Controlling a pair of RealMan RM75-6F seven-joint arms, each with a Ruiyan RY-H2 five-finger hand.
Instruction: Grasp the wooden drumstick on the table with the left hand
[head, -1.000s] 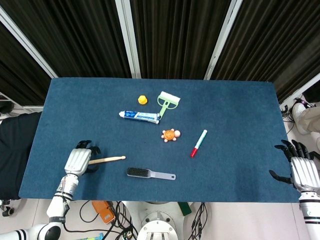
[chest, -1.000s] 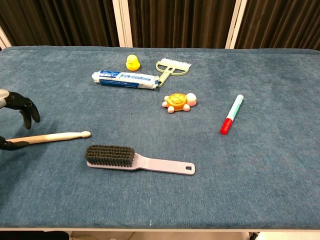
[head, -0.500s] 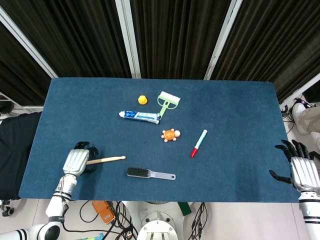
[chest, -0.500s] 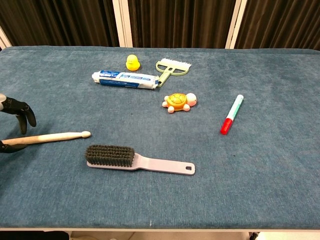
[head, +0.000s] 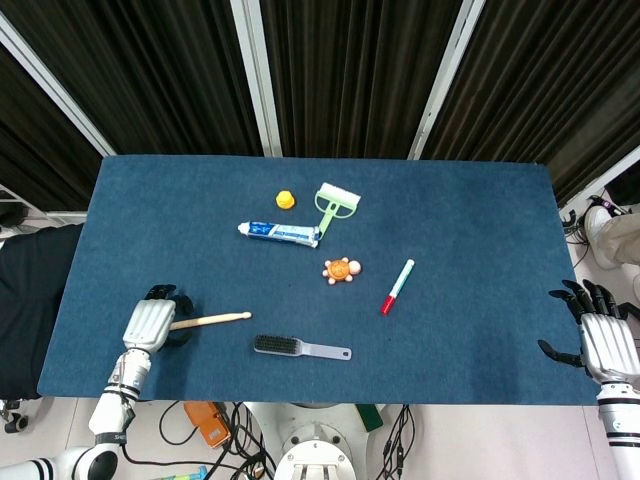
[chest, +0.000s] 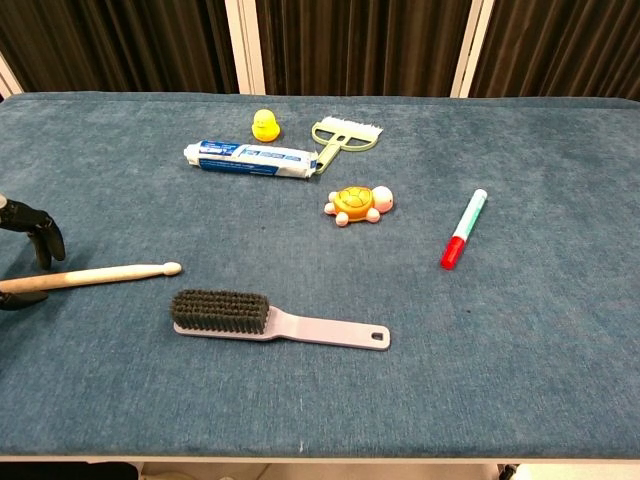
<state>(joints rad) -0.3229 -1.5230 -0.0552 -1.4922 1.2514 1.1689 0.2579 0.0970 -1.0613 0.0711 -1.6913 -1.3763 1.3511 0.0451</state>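
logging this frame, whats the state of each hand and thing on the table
left hand: fingers curled around the drumstick's butt end
wooden drumstick: lying flat, tip pointing right
right hand: fingers apart, holding nothing
toothpaste tube: lying flat, cap on
marker: lying flat, red cap on
brush: bristles up

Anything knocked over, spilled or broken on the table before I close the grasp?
Nothing stands out. The drumstick lies flat with its butt end at the left hand; the brush, marker, turtle toy and toothpaste tube lie intact, apart.
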